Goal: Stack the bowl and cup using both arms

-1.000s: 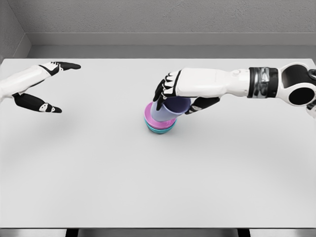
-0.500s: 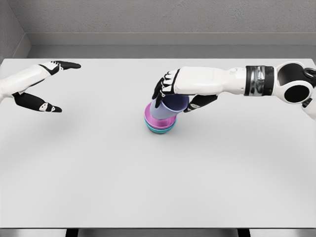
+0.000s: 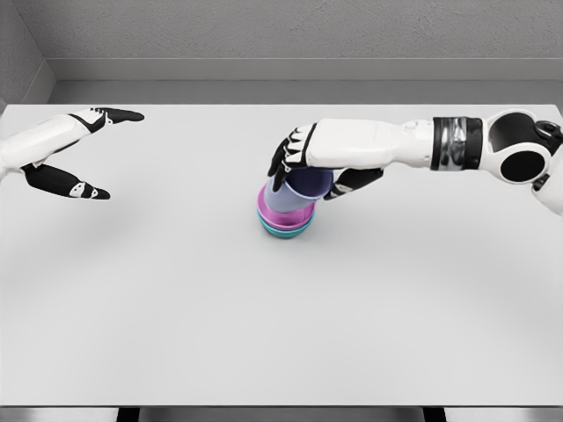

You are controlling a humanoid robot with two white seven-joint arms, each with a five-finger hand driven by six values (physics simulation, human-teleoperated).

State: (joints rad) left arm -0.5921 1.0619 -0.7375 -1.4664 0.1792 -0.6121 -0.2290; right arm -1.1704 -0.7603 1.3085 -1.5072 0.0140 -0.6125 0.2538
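The right robot hand (image 3: 310, 171) reaches in from the right across the white counter (image 3: 281, 334), its white forearm stretched out level and the palm turned down. Its black-tipped fingers (image 3: 280, 167) curl over the far-left side of a lavender cup (image 3: 297, 192), while the thumb (image 3: 352, 182) presses in from the opposite side, so the robot hand is closed around the cup's upper part. The cup sits directly beneath the palm, tilted a little, its dark open mouth facing up toward the hand. The cup's base goes down into a magenta bowl (image 3: 268, 211), which lies just below the fingers. That magenta bowl is itself nested in a teal bowl (image 3: 286, 230), whose rim shows as a thin band under the magenta one. The whole stack rests on the counter right under the right robot hand.

The left robot hand (image 3: 75, 158) shows well apart from the stack, at the left edge, hovering over the counter. Its fingers are spread out straight, with the thumb held apart below them, and it grips nothing. Behind the counter stands a grey wall (image 3: 281, 35).
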